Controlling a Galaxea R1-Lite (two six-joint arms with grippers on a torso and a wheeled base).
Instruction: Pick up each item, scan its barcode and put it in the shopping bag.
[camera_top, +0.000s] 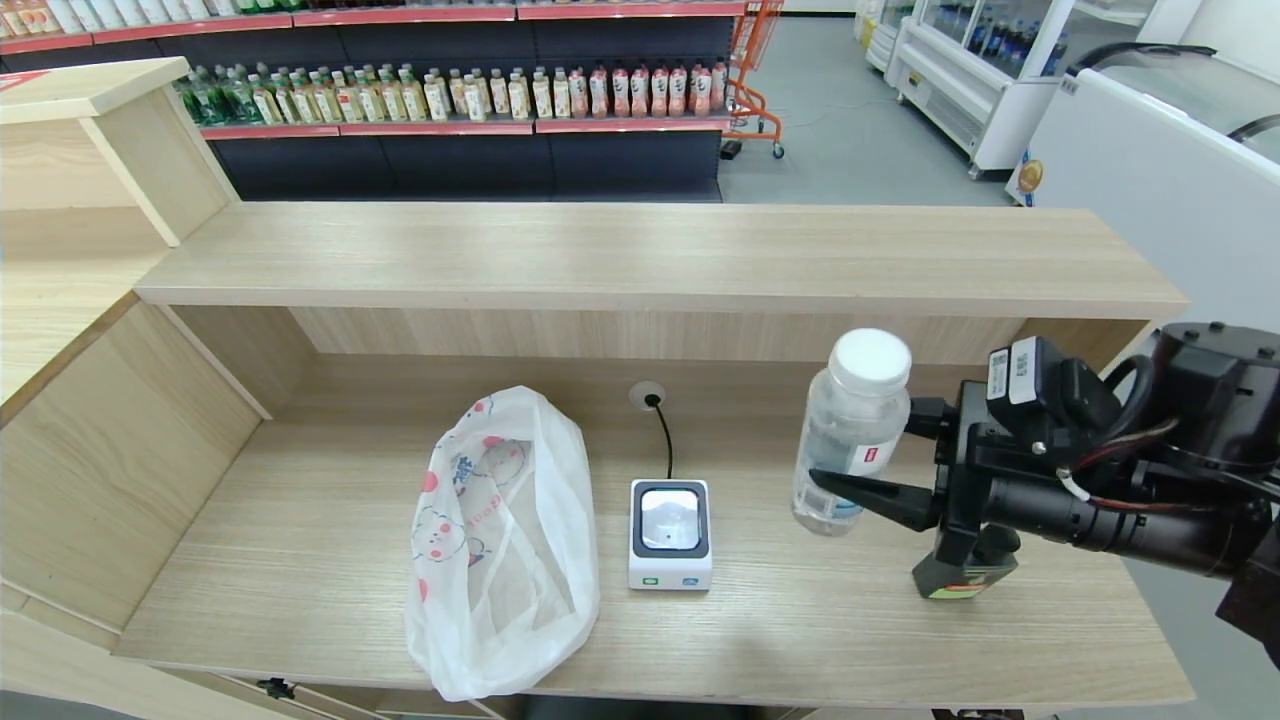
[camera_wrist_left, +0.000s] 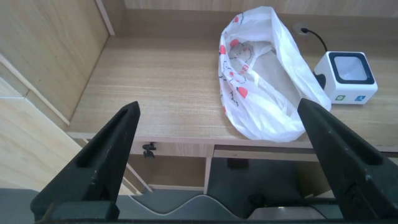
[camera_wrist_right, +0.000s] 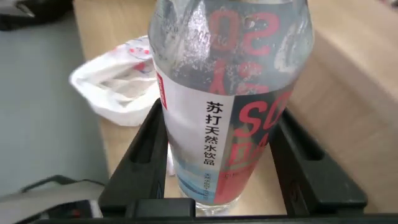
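A clear water bottle (camera_top: 850, 435) with a white cap hangs upright above the counter's right part, and my right gripper (camera_top: 868, 455) is shut on its lower half. Up close, the bottle (camera_wrist_right: 227, 93) sits between the two black fingers (camera_wrist_right: 140, 155), its white and red label facing the camera. The white barcode scanner (camera_top: 670, 533) rests on the counter left of the bottle, its cable running to a hole in the back. The white shopping bag (camera_top: 505, 540) with red and blue print lies left of the scanner, mouth open (camera_wrist_left: 264, 81). My left gripper (camera_wrist_left: 221, 158) is open, held off the counter's near edge.
The wooden counter (camera_top: 800, 630) has a raised ledge (camera_top: 660, 255) along its back and a side wall on the left. Store shelves with bottles (camera_top: 450, 95) stand beyond it. Bare counter lies in front of the scanner and under the bottle.
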